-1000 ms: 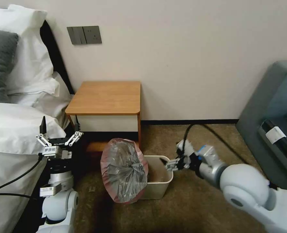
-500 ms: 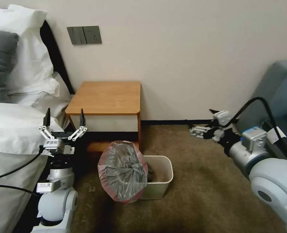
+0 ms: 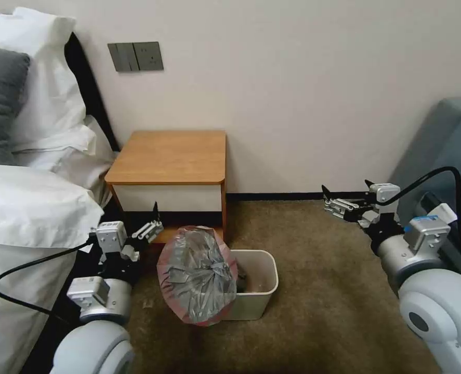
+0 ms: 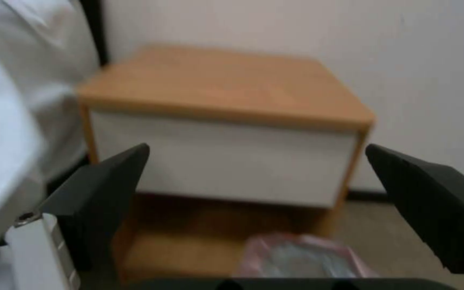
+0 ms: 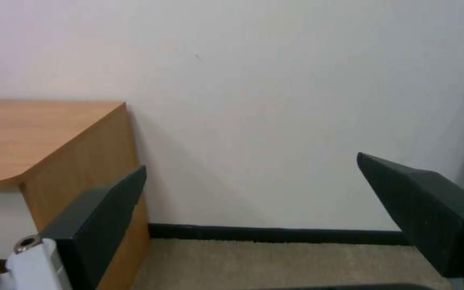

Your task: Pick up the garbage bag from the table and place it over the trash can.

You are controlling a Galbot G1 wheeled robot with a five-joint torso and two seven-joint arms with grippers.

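Note:
The garbage bag [image 3: 196, 275], grey crinkly plastic with a pinkish-red edge, hangs over the left end of the beige trash can [image 3: 256, 291] on the carpet; the can's right part is uncovered. Behind them stands the table [image 3: 170, 156], its top bare. My left gripper [image 3: 149, 223] is open, low, just left of the bag and in front of the table's shelf, holding nothing. The left wrist view has the left gripper [image 4: 257, 150] facing the table [image 4: 226, 84], with the bag [image 4: 296, 257] below. My right gripper [image 3: 344, 193] is open, well right of the can, above the carpet.
A bed with white bedding [image 3: 27, 208] fills the left side, close to my left arm. A grey-blue armchair [image 3: 443, 166] stands at the right beside my right arm. The wall [image 3: 292, 104] runs behind the table. Brown carpet [image 3: 318, 311] lies open right of the can.
My right gripper has pulled back from the can's right rim, up and to the right. My left gripper has dropped lower and swung right toward the bag. The bag has settled slightly.

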